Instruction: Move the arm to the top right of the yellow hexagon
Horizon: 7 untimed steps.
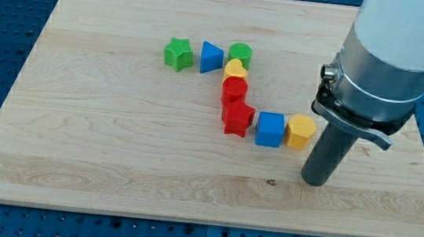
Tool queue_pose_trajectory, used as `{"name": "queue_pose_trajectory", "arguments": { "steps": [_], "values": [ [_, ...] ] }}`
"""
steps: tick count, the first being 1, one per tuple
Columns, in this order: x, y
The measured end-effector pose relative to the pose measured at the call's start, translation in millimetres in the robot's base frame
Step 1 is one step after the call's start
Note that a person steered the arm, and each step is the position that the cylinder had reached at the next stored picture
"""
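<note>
The yellow hexagon [300, 132] lies right of the board's middle, touching the blue cube [270, 128] on its left. My tip [316, 181] rests on the board just below and to the right of the yellow hexagon, a small gap apart from it. The rod rises from there into the large grey and white arm body at the view's top right.
A red star [237, 119], red block [235, 90] and yellow heart-like block [236, 69] run up in a chain from the blue cube. A green round block [241, 54], blue triangle [211, 58] and green star [178, 53] sit above. The wooden board [114, 148] lies on a blue perforated table.
</note>
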State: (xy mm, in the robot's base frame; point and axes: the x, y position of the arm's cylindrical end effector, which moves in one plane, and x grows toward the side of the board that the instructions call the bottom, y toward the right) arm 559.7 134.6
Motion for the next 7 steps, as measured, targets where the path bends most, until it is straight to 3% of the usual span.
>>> {"name": "queue_pose_trajectory", "arguments": {
  "steps": [3,5,7],
  "values": [
    [1,16],
    [-53,31],
    [-77,31]
  ]
}}
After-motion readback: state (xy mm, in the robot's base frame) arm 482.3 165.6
